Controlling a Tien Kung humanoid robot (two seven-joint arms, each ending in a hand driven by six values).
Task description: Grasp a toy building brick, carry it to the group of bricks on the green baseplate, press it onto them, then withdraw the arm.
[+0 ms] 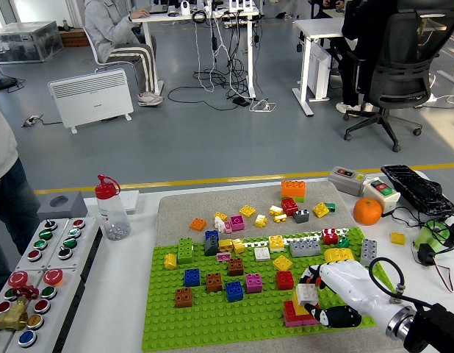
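Pressing grey brick (306, 293) onto red-yellow stack (296, 312) on green baseplate (212, 316), right hand (326, 290) gripping it, release and withdrawal pending

One green studded plastic baseplate (212, 312) lies on one white table (124, 294). On its near part stand three brown bricks (184, 297), two blue bricks (192, 277) and one magenta brick (253, 282). One round orange fruit (367, 211) sits far right, one clear plastic bottle with a red cap (109, 208) far left. One white robot hand (337, 290) shows near right.
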